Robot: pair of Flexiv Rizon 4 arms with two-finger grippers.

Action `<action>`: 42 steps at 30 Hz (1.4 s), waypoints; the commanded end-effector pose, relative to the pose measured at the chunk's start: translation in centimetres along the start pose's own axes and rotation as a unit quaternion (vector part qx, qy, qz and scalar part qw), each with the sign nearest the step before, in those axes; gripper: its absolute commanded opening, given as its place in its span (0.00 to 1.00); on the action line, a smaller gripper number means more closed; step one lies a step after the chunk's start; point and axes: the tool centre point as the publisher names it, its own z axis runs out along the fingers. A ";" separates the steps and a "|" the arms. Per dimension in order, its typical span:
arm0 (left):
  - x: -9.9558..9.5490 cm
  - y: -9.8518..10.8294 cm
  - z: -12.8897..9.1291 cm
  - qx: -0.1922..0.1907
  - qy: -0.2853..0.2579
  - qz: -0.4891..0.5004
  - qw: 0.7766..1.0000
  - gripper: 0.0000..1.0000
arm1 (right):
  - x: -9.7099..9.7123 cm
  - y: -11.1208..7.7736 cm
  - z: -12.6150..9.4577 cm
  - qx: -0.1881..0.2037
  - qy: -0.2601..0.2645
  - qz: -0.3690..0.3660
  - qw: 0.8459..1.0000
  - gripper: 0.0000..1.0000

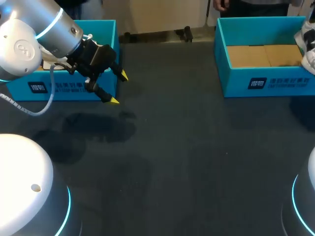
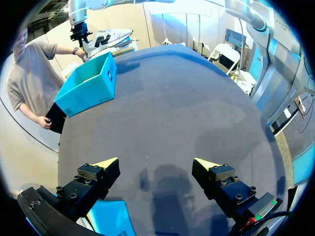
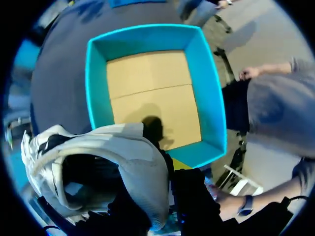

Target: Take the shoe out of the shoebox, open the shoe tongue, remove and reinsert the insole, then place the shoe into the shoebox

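**Spotter:** What's the move right now?

**Me:** I read this as the take-out. The shoe (image 3: pixel 123 147) is lifted above the shoebox (image 3: pixel 97 88), and that box shows only its bare cardboard floor. To do it well, I'd carry the shoe level and lift it well over the box wall, not drag it across the rim. Then I'd set it sole-down on the open table (image 1: pixel 187 147), on the side of the shoebox toward my left arm, with the opening up so the tongue can be reached.

**Spotter:** Is the grip good?

**Me:** The right gripper (image 2: pixel 80 39) seems to have it by the heel end. From its own wrist view the shoe hides the fingers. From across the table, though, the shoe hangs in the air off that gripper, so I judge it clamped on. The shoe sits tight against the gripper, over the shoebox's edge and not its middle.

**Spotter:** And the far side?

**Me:** The left gripper (image 2: pixel 155 162) has its jaws spread wide with nothing between them. It hovers over the table well apart from the shoebox, just beside the other blue box (image 1: pixel 104 37).
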 end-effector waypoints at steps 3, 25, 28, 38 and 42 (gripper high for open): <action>0.1 0.0 0.0 -0.001 0.000 0.000 1.000 1.00 | 0.2 -0.6 -0.9 0.014 -0.035 0.164 0.986 0.00; 0.1 0.0 0.0 -0.001 0.000 0.000 1.000 1.00 | 1.2 -4.1 -3.5 0.083 -0.046 0.527 0.844 0.00; 0.1 0.0 0.0 -0.001 0.000 0.000 1.000 1.00 | 1.6 -4.0 -3.6 0.075 -0.011 0.550 0.832 0.00; 0.1 0.0 0.0 -0.001 0.000 0.000 1.000 1.00 | 2.2 -3.8 -3.6 0.054 0.018 0.567 0.822 0.00; 0.1 0.0 0.0 -0.001 0.000 0.000 1.000 1.00 | 2.2 -3.8 -3.6 0.054 0.018 0.567 0.822 0.00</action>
